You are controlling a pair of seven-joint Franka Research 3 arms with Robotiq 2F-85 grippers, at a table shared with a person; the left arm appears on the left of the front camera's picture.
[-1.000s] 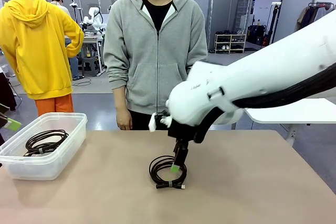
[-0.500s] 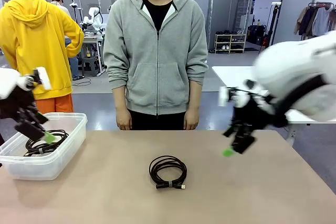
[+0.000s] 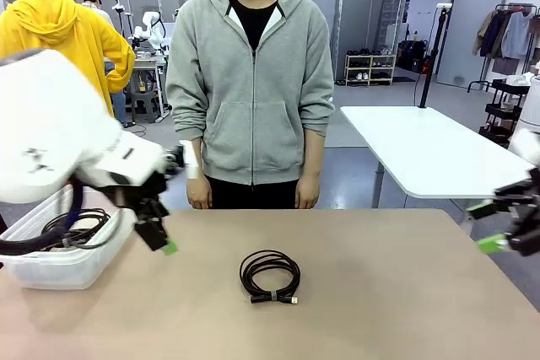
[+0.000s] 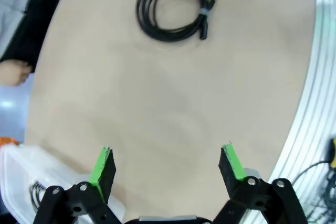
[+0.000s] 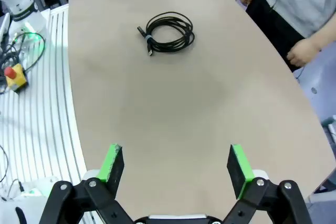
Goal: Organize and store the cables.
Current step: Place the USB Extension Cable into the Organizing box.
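A beige, matte table [image 3: 405, 292] runs across the scene, with a person in a grey zip hoodie [image 3: 251, 82] standing at its far edge, arms down and both hands resting near the table's far rim.

Near the middle of the table lies a thin black cable wound into a flat round coil [image 3: 270, 276], bound at its near side, with a small plug end pointing right. Nothing touches it. It shows again in the left wrist view [image 4: 172, 10] and the right wrist view [image 5: 167, 32], lying alone on bare tabletop.

At the table's left end stands a clear plastic storage bin [image 3: 80, 263], and inside it lies a second coiled black cable [image 3: 76, 227], partly hidden behind the left arm.

The left gripper [image 3: 160, 238], black with green pads, hangs just right of the bin and left of the loose coil, above the tabletop and well apart from the coil. In its wrist view the left gripper [image 4: 167, 162] has its jaws spread wide with nothing between them, only bare table beneath.

The right gripper [image 3: 498, 225] sits at the far right edge of the scene, beyond the table's right end, well apart from the coil. In its wrist view the right gripper [image 5: 176, 166] likewise stands wide open and empty, over the table.
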